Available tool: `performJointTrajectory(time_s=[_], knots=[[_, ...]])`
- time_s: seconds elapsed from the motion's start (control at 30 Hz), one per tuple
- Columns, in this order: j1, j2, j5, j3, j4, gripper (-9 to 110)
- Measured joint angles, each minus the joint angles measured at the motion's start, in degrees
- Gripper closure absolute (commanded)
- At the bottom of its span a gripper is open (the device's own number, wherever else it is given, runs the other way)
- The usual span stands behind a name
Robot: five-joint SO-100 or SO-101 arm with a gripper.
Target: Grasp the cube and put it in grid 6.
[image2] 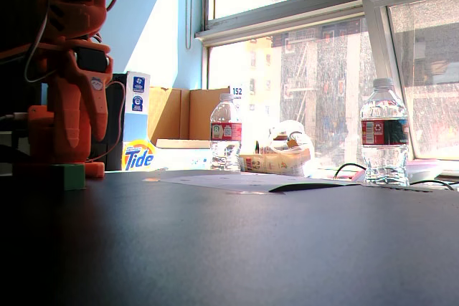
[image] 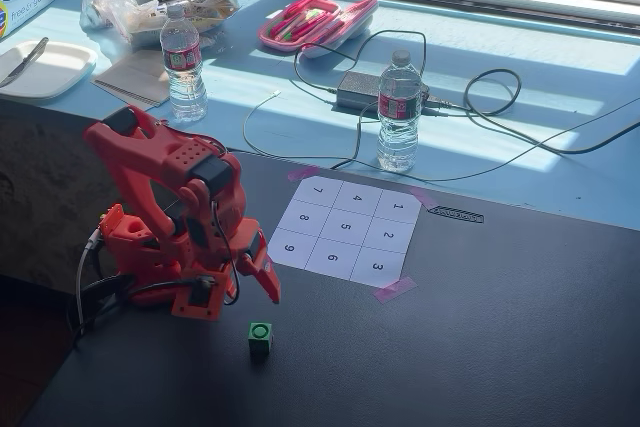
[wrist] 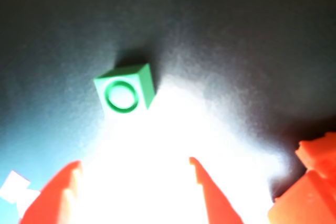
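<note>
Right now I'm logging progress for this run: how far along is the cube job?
Nothing is done yet: the cube sits on the dark table, off the paper. In hand: the open gripper is short of it in the wrist view, not touching. Left: grasp, carry and set it in grid 6, which is empty.

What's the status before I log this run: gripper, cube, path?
Gripper open, empty, short of the cube. Cube on bare table, off the sheet. Grid 6 vacant. Nothing in the way.
</note>
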Motion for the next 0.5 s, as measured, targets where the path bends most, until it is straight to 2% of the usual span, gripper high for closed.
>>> performJointTrajectory(time_s=[0.5], knots=[[4.66, -24.43, -4.48, -13.27, -4.66, 69]])
